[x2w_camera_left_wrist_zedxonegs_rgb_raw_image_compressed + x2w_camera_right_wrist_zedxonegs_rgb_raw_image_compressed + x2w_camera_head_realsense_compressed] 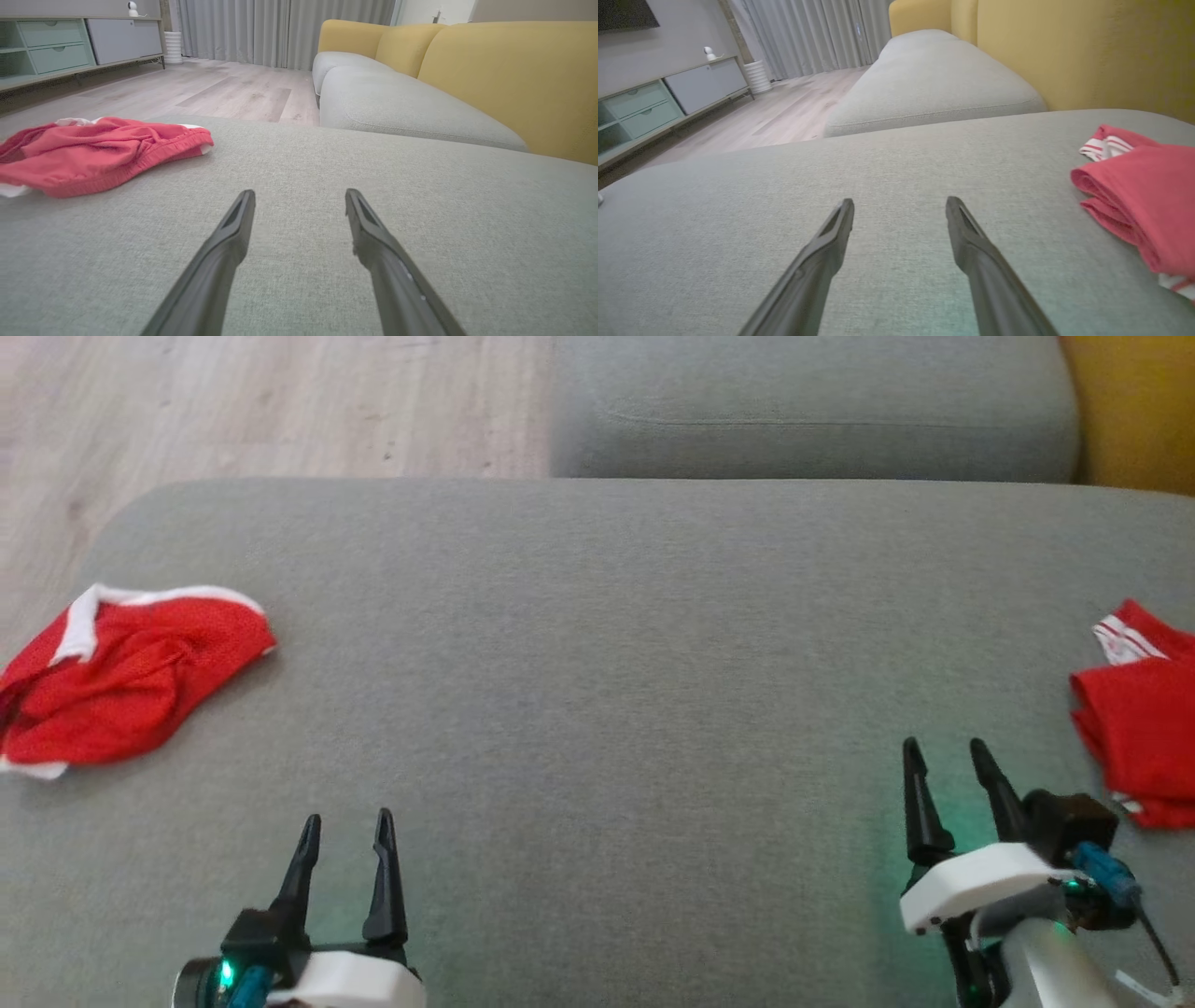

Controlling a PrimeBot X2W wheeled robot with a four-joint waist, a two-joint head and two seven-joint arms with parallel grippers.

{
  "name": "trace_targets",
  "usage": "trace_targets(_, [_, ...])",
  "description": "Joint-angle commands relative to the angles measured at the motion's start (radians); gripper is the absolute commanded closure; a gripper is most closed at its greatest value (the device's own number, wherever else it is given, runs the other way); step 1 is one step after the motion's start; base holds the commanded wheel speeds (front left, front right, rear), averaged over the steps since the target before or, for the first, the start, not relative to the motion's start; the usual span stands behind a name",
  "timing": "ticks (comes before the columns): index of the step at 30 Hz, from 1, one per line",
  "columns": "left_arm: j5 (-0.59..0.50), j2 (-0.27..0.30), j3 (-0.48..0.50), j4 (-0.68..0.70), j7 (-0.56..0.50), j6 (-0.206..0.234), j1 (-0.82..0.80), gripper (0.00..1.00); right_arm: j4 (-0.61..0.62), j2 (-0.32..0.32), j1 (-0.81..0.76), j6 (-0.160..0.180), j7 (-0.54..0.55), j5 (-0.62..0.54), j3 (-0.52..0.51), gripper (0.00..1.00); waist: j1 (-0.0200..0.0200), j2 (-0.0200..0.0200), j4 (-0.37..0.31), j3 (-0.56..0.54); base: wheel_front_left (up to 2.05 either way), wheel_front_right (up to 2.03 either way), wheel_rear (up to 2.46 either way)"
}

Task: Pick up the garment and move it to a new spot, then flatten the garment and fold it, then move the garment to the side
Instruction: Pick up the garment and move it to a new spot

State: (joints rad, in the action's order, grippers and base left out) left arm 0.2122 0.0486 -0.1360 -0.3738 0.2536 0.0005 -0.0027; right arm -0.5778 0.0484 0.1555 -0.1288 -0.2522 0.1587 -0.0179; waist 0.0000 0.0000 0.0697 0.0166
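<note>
Leftward, crumpled red garment [131, 677] on cushion [597, 663]; rightward, second garment [1144, 728], perhaps folded.

A red mesh garment [131, 677] with white trim is seen crumpled in a loose heap at the left edge of a grey cushion [597, 663]. A second red garment [1144, 737], white-striped, is laid folded at the right edge, well apart.
</note>
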Motion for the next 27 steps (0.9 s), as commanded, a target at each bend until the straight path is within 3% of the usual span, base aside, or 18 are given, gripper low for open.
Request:
trace_targets(1, [0.006,0.002,0.023,0.029,0.008,0.007,-0.033,0.00,0.032,0.002,0.024,-0.002,-0.009,0.008,0.036,0.00,0.0000,0.0000,0.042,0.011,0.00,0.00,0.00])
trace_targets(8, [0.023,0.002,0.022,0.019,0.008,0.019,-0.024,0.00,0.041,0.002,0.015,-0.002,-0.009,0.029,0.097,0.00,0.0000,0.0000,0.237,0.020,0.00,0.00,0.00])
trace_targets(16, [0.020,0.002,0.127,0.008,0.008,0.011,0.037,0.00,0.035,0.002,0.019,-0.002,-0.010,0.061,0.232,0.00,0.0000,0.0000,0.432,0.008,0.00,0.00,0.00])
trace_targets(21, [0.050,0.002,0.198,0.025,0.008,0.012,0.075,0.00,0.028,0.002,0.057,-0.002,-0.010,0.081,0.326,0.00,0.0000,0.0000,0.457,0.030,0.00,0.00,0.00])
trace_targets(27, [0.064,0.002,0.230,0.024,0.008,-0.014,0.041,0.00,0.029,0.002,0.070,-0.002,-0.010,0.068,0.331,0.00,0.0000,0.0000,0.454,0.058,0.00,0.00,0.00])
